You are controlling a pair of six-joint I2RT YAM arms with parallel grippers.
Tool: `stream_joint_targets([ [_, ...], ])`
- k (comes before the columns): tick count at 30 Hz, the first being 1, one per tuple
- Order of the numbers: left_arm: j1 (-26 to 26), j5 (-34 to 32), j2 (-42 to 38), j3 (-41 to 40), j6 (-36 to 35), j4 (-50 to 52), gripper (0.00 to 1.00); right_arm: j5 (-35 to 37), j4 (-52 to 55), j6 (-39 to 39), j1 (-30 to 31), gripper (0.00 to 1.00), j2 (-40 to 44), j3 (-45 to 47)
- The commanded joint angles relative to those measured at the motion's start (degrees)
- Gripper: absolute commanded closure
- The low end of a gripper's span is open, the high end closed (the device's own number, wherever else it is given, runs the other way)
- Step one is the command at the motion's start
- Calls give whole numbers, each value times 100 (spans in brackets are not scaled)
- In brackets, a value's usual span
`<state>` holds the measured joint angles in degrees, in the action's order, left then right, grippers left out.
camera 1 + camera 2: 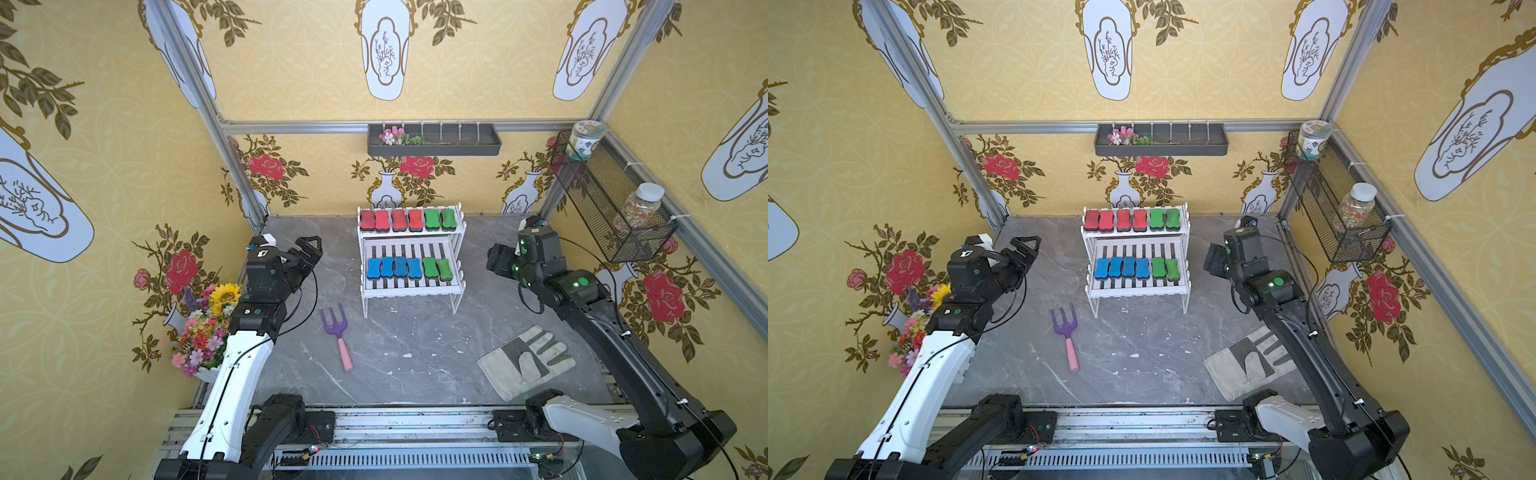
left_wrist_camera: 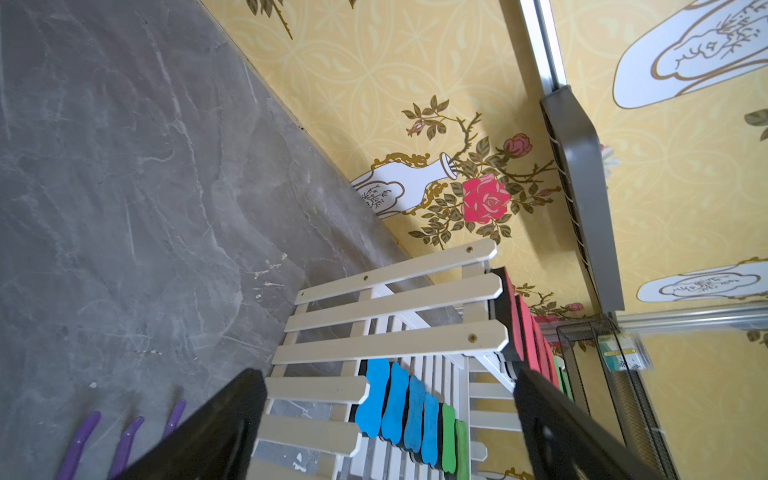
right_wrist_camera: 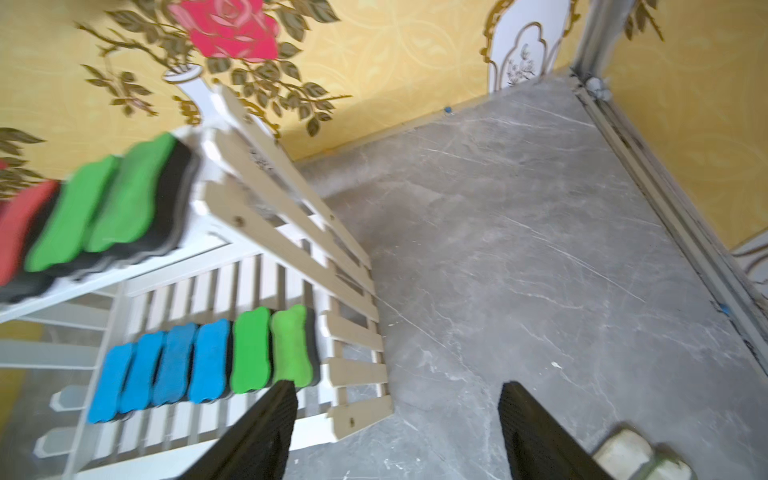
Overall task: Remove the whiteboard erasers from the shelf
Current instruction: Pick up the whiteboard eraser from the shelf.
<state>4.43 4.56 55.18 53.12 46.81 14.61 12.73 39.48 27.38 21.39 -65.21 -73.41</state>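
Nothing lifted yet! The left claw [image 1: 308, 251] gapes wide and empty. The right claw [image 3: 397, 386] is spread too, pinching nothing, near the white two-tier slatted shelf [image 1: 411, 289] on the grey marbled surface [image 1: 415, 340]. All twelve bone-shaped foam whiteboard erasers [image 1: 405, 268] sit there: blue and green below, red and green above. Next, I reckon: reach in and straddle an end green pad. The far lidded jar [image 1: 584, 141] has a label, unreadable.

Both top views overhead (near-identical), wrist views close, all sharing shelf [image 1: 411, 289]

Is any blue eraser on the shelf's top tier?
No, its top tier holds red erasers and green erasers; the blue erasers lie on the lower tier.
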Motion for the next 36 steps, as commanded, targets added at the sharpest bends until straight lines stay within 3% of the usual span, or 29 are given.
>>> stream_joint_targets([
  [1, 487, 320, 65, 107, -282, 292, 1, -23, 327, -127, 349, 26, -106, -512],
  [5, 1702, -408, 374, 427, -495, 414, 0, 10, 415, -257, 776, 31, -657, -1396],
  [8, 2090, -472, 698, 690, -774, 542, 1, -50, 660, -327, 887, 33, -1391, -2258],
  [11, 2132, -408, 828, 775, -825, 622, 0, -170, 830, -334, 894, 39, -2038, -2943],
  [19, 2131, -420, 679, 662, -902, 559, 0, -296, 1370, -384, 729, 41, -3337, -4437],
  [36, 2133, -403, 616, 508, -866, 479, 0, -523, 1360, -319, 463, 38, -3847, -4602],
])
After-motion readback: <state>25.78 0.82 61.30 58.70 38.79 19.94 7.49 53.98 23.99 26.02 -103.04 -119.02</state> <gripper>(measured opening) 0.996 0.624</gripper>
